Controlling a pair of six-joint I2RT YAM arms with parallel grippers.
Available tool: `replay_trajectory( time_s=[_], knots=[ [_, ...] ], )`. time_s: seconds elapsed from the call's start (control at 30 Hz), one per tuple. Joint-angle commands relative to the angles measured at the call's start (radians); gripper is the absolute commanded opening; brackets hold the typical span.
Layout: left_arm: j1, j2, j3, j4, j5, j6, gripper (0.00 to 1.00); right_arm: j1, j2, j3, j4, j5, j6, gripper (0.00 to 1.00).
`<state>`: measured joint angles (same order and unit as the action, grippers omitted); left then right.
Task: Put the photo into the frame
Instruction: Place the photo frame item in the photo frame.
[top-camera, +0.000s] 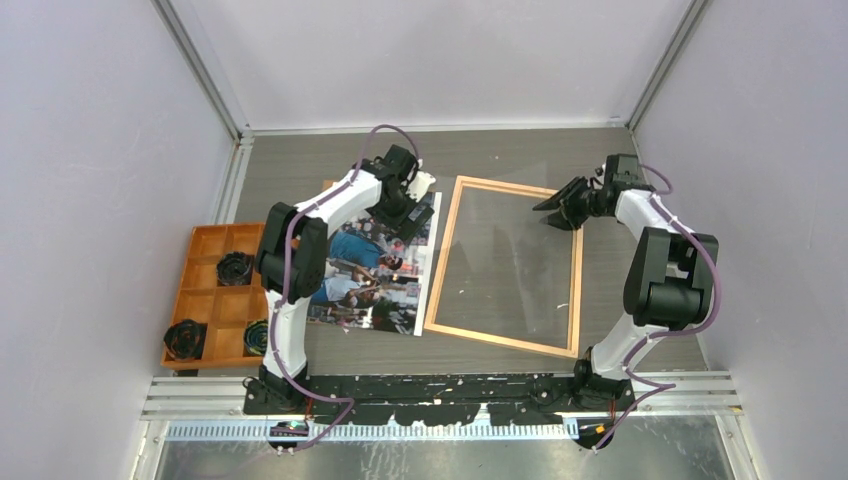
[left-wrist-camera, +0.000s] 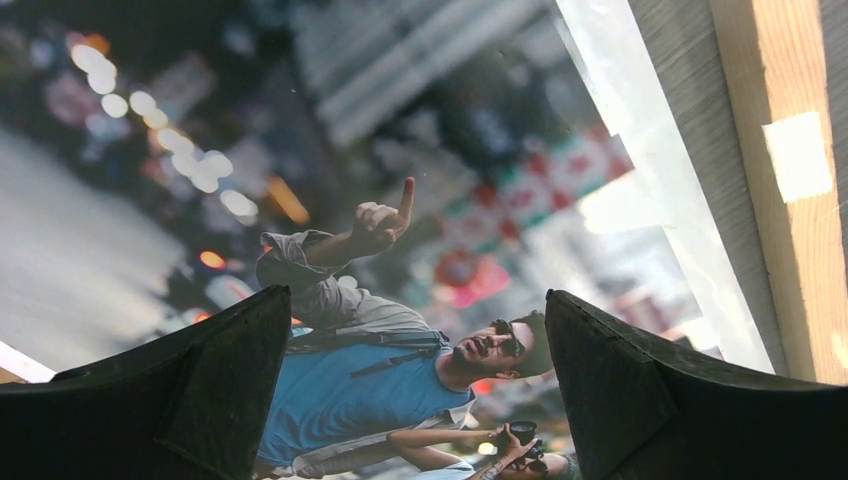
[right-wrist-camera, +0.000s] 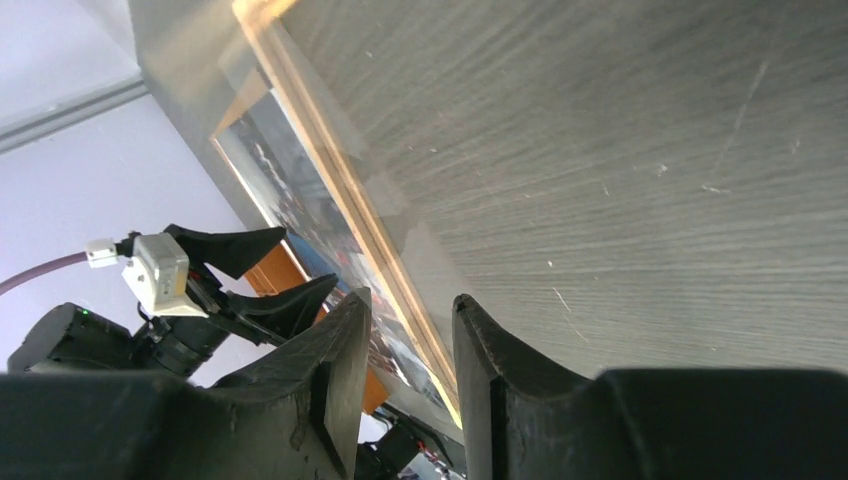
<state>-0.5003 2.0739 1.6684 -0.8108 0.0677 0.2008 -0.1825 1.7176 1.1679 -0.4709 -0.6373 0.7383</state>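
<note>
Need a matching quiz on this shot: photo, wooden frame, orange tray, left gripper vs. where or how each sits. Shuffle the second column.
1. colourful rectangular paper photo
2. thin light-orange wooden frame
3. orange compartment tray
4. left gripper

A. holds black rolls
B. jaws wide, over the photo's far end
C. grey table shows inside it
D. lies flat between tray and frame

Pairs: 1-D, 2-C, 3-A, 4-B

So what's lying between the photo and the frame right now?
Nothing but a narrow strip of bare grey table separates the photo from the frame. The left wrist view shows it plainly; the top view agrees.
</note>
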Motion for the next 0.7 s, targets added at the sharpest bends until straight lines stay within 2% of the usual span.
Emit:
replay_trajectory(
  time_s=[0.0,0.43,0.67],
  knots=[
    [-0.003,0.005,-0.004,0.029,-0.006,0.017,1.00,0.005,-0.022,-0.055,0.066,-0.046,0.024,0.41],
    [-0.007,0.037,-0.013,0.049,-0.030,0.027,1.00,0.005,-0.018,-0.225,0.149,-0.012,0.029,0.44],
    [-0.018,0.041,-0.022,0.053,-0.042,0.033,1.00,0.012,-0.018,-0.295,0.153,0.063,0.008,0.55]
  ],
)
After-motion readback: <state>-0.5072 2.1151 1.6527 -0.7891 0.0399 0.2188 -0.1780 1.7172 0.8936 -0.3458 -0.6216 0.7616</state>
